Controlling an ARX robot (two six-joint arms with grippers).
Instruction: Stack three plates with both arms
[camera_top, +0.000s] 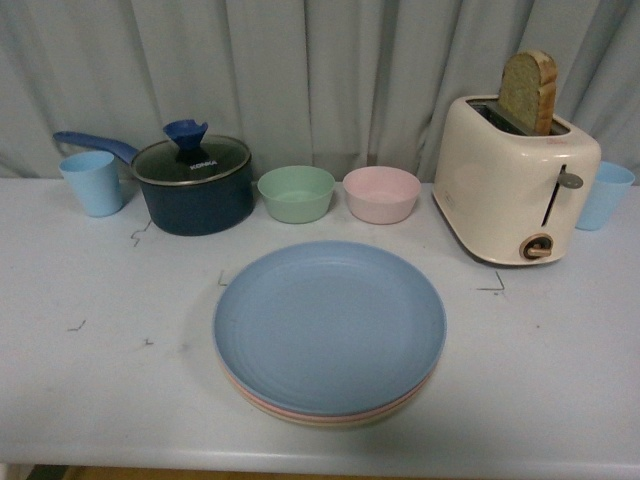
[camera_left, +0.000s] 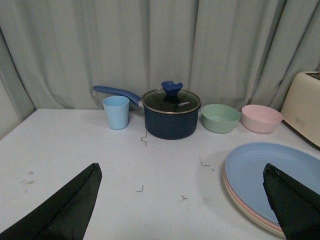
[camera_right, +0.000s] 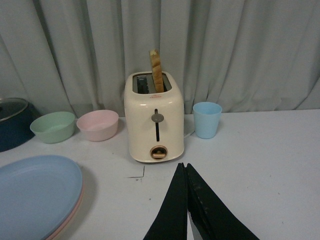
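Note:
The three plates sit in one stack near the table's front middle. The light blue plate (camera_top: 330, 325) is on top, with the pink plate's rim (camera_top: 262, 403) under it and the beige plate's rim (camera_top: 330, 423) lowest. The stack also shows in the left wrist view (camera_left: 272, 175) and the right wrist view (camera_right: 35, 192). No arm shows in the front view. My left gripper (camera_left: 182, 197) is open and empty, above the table to the left of the stack. My right gripper (camera_right: 184, 172) is shut and empty, above the table to the right of the stack, in front of the toaster.
At the back stand a light blue cup (camera_top: 93, 182), a dark blue lidded saucepan (camera_top: 192, 185), a mint bowl (camera_top: 296, 193), a pink bowl (camera_top: 381, 194), a cream toaster (camera_top: 515, 180) holding a bread slice (camera_top: 528, 92), and another blue cup (camera_top: 606, 195). A curtain hangs behind.

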